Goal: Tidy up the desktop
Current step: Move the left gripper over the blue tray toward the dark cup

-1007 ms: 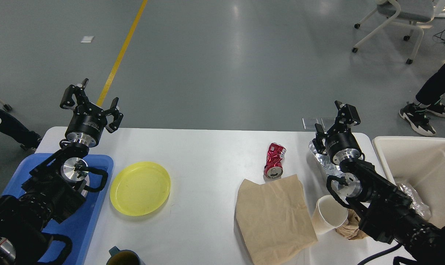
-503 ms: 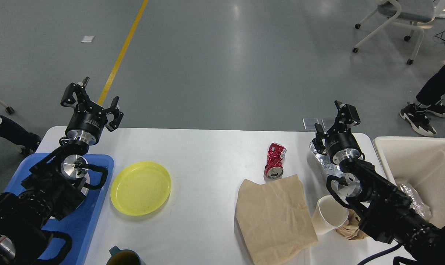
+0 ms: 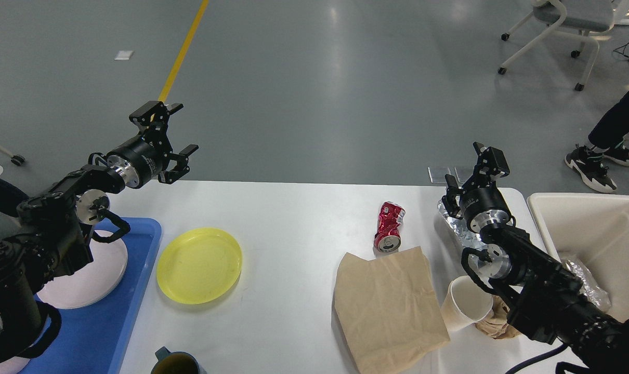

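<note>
Left gripper (image 3: 167, 136), fingers spread and empty, hovers beyond the yellow plate (image 3: 199, 265) on the desk (image 3: 293, 218); likely next: rise and pull back to the left. Right gripper (image 3: 474, 175) open, empty.

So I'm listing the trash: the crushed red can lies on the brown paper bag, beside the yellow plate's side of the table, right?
Not quite. In the head view the crushed red can lies on the bare desktop, just beyond the brown paper bag's far edge, not on it.

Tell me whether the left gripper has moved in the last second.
Yes. The left gripper has swung right, off the blue tray and toward the yellow plate, jaws open.
</note>
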You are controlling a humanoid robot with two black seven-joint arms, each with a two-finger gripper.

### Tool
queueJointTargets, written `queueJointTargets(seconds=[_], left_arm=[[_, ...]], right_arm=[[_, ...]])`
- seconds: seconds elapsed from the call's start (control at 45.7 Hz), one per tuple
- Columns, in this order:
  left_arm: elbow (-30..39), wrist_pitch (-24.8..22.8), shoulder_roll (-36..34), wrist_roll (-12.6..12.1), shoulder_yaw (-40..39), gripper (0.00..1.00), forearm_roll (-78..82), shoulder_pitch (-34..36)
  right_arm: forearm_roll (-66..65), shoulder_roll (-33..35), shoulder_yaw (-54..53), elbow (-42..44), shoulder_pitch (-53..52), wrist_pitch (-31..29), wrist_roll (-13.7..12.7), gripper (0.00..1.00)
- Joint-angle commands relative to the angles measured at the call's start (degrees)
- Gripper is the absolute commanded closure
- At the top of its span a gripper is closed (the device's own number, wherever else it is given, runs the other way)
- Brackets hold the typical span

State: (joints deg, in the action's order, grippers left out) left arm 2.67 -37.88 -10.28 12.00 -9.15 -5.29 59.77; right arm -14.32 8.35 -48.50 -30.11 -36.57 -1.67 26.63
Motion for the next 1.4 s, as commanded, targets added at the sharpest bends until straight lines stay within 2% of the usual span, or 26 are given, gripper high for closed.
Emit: queueJointTargets(seconds=[0.0,0.175,0.285,0.503,0.591,0.701,0.832,0.963,1.073,1.226,1.379], left_arm=[[-0.12,-0.26,0.08,-1.63,6.86,0.04,3.69,3.16],[-0.21,-0.17,-0.01,-1.98,13.88,0.04,12.92,4.22],[-0.04,-1.05,0.08,-1.98,23.19,0.04,19.07,6.85],[0.23,-9.66,0.87,-1.89,44.29,0.04,24.8,12.47],[0.4,-12.12,0.87,-1.89,47.2,0.04,24.8,15.28],[1.81,-12.22,0.87,-1.89,48.78,0.04,25.06,16.96],[9.53,-11.87,1.05,-1.55,59.05,0.04,24.45,17.75],[16.3,-12.13,0.78,-1.54,64.16,0.04,19.44,21.35],[25.7,-12.3,0.52,-1.63,69.61,0.04,18.38,23.46],[37.92,-12.22,0.52,-1.1,80.33,0.04,17.85,30.14],[48.11,-12.39,0.08,-1.37,85.26,0.04,17.77,36.91]], right_arm=[[-0.01,0.0,-0.02,0.05,0.0,0.0,0.0,0.0],[-0.01,0.0,-0.02,-0.04,0.0,0.0,0.0,0.0],[-0.01,0.0,-0.02,0.05,0.0,0.0,0.0,0.0],[-0.01,0.0,-0.02,-0.04,0.0,0.0,0.0,0.0],[-0.01,0.0,0.07,0.05,0.0,0.0,0.0,0.0],[-0.01,0.0,-0.02,0.05,0.0,0.0,0.0,0.0],[-0.01,0.0,-0.02,0.05,0.0,0.0,0.0,0.0],[-0.01,0.0,-0.02,-0.04,0.0,0.0,0.0,0.0],[0.08,0.0,-0.02,0.05,0.0,0.0,0.0,0.0],[-0.01,0.0,-0.02,-0.04,0.0,0.0,0.0,0.0],[-0.01,0.0,-0.02,-0.04,0.0,0.0,0.0,0.0]])
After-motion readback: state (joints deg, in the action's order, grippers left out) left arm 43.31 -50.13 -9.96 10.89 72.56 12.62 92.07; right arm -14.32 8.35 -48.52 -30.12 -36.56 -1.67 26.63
